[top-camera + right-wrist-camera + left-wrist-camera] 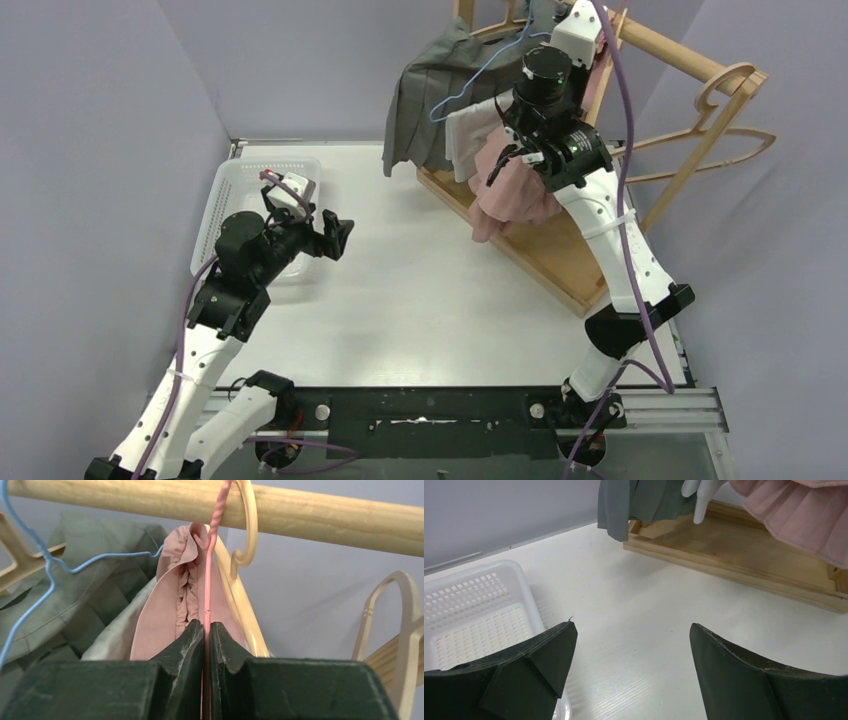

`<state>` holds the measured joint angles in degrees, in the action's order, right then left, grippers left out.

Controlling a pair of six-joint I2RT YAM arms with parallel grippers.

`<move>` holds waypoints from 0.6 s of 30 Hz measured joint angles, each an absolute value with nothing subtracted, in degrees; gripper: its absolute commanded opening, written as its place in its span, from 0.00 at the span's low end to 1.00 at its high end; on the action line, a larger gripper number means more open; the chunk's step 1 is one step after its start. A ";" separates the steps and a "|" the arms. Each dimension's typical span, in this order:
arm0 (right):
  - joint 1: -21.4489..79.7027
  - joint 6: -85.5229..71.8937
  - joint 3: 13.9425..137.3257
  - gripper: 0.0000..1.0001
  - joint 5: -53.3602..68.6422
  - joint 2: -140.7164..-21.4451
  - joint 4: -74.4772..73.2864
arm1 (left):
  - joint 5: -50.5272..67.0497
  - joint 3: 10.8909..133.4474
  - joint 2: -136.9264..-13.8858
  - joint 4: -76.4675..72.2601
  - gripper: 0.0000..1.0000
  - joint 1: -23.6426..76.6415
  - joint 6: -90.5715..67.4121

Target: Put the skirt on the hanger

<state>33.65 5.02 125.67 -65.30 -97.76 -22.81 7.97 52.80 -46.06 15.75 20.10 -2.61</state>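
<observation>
right gripper [206, 628] is pinching shut on the pink hanger [214, 535] wire | pink skirt [167, 600] is hanging on that hanger, just past the fingers | hook is sitting on the wooden rail [325, 510], beside a wooden hanger [246, 535] | grey garment [85, 595] and blue hanger [47, 565] are hanging alongside | left gripper [631, 650] is hovering wide open, holding nothing, over the table [634, 605] by the white basket [474, 610]

White table [420, 290] bears a white basket [213, 212] and wooden rack base [550, 262].

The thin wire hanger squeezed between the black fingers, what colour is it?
Pink. The thin wire hanger shows best in the right wrist view.
</observation>
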 measured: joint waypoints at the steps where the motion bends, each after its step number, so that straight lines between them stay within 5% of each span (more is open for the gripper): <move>1: 32.49 3.64 125.97 0.00 -64.20 -97.95 -24.29 | 7.97 52.80 -46.13 15.75 0.85 20.10 -2.70; 11: 29.65 -5.02 126.65 0.22 -55.48 -100.40 -35.42 | 8.23 52.80 -46.74 15.75 0.85 20.10 -3.68; 15: 29.61 -7.49 126.65 0.59 -53.12 -100.79 -38.11 | 8.23 52.82 -46.74 15.77 0.85 20.10 -4.08; 18: 29.71 -8.43 126.65 0.69 -51.33 -100.57 -39.11 | 8.21 52.82 -46.76 15.94 0.85 20.10 -4.36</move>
